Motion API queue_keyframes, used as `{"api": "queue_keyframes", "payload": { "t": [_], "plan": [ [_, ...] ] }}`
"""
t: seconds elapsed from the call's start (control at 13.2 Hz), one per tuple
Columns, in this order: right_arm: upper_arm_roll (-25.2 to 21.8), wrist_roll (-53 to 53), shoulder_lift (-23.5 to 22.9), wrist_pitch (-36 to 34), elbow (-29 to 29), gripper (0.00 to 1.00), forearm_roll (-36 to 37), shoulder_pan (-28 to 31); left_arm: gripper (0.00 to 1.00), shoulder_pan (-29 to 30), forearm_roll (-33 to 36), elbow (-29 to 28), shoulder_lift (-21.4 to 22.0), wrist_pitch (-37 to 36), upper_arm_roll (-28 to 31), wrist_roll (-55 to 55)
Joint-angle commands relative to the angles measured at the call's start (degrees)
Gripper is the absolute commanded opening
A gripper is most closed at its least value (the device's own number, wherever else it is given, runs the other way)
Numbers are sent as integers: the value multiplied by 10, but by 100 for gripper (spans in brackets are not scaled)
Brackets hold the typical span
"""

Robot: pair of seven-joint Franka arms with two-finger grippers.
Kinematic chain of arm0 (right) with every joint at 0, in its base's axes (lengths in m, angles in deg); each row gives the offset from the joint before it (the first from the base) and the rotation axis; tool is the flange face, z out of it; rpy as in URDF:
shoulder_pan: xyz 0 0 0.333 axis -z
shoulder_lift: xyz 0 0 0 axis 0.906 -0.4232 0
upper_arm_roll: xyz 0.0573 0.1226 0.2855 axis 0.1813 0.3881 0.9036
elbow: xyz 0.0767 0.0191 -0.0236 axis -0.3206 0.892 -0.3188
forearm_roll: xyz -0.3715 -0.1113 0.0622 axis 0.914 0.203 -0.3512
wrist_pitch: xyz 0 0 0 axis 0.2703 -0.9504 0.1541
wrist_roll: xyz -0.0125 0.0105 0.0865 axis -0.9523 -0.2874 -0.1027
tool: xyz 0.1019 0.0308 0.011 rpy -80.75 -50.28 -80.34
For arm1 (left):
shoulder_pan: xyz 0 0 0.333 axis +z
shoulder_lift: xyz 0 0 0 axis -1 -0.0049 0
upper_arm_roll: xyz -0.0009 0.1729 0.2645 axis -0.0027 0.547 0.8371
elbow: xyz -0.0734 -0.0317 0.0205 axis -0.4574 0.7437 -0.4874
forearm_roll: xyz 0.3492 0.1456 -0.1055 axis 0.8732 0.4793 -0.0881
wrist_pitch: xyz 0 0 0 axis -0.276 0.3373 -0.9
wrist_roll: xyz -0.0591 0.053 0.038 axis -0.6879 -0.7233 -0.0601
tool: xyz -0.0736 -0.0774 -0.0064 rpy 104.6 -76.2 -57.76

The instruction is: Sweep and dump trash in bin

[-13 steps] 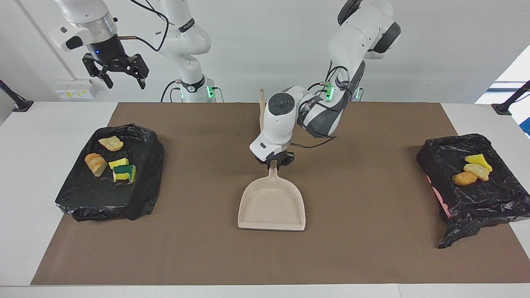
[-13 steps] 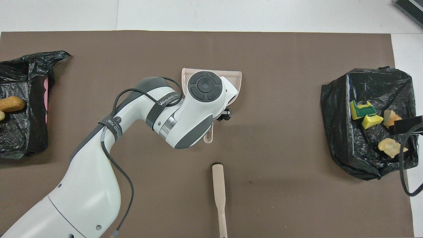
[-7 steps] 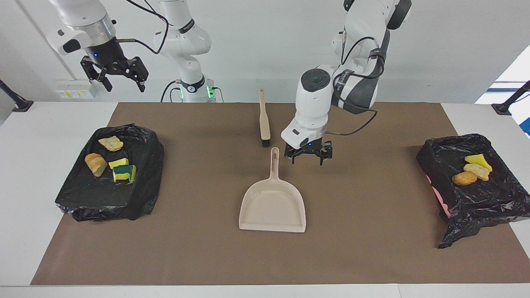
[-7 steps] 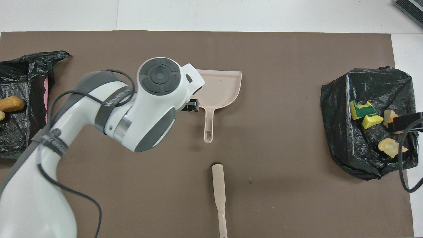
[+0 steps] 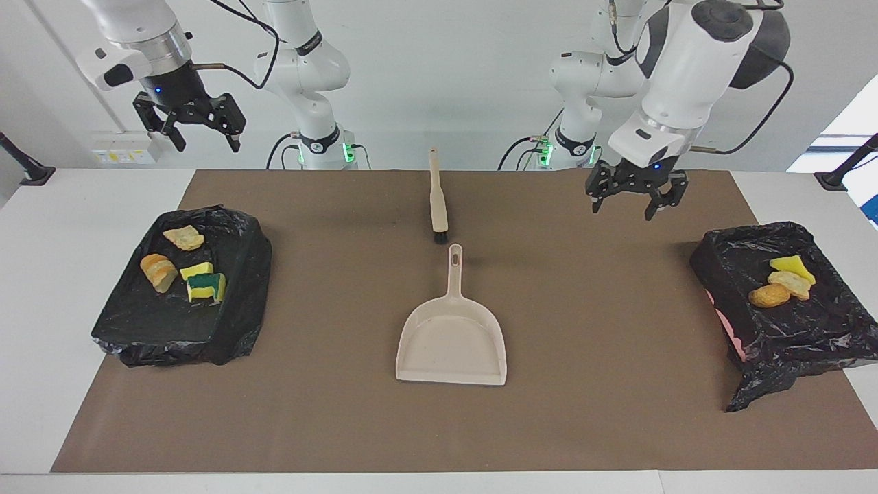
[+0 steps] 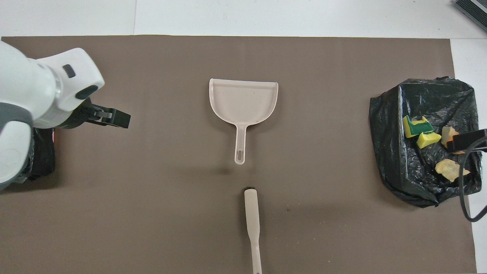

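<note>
The slim beige brush (image 5: 437,194) lay nearest the robots, the flat beige plastic dustpan (image 5: 452,342) farther out, empty. All seven trash pieces (image 5: 184,264) sat in two black-lined bins (image 5: 177,325). The left gripper (image 5: 636,193) hung wide and empty; the right gripper (image 5: 191,122) waited, splayed. Job looked done; only parking remained.

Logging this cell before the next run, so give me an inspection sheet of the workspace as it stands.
Surface: brown mat on white table.
Job's things: dustpan flat mid-mat, holding nothing; brush nearer the robots; trash in two bag-lined bins, four pieces and three.
Clutter: nothing seen.
Grippers: left gripper open over mat; right gripper open, raised, waiting.
Cables: along both arms.
Surroundings: white wall.
</note>
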Motion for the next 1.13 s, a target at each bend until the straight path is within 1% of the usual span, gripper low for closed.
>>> {"api": "queue_keyframes", "payload": {
  "t": [0.0, 0.15, 0.45, 1.06],
  "plan": [
    [2, -12, -6, -17, -14, 100, -8, 1, 100, 15, -15, 32, 15, -45, 24, 55],
    [2, -13, -6, -17, -14, 100, -8, 1, 100, 21, -13, 58, 14, -82, 32, 85],
    [2, -13, -6, -17, -14, 100, -8, 1, 100, 40, -15, 58, 15, -96, 36, 101],
    [2, -12, -6, -17, -14, 100, -8, 1, 100, 43, -15, 54, 26, -93, 27, 94]
  ]
}}
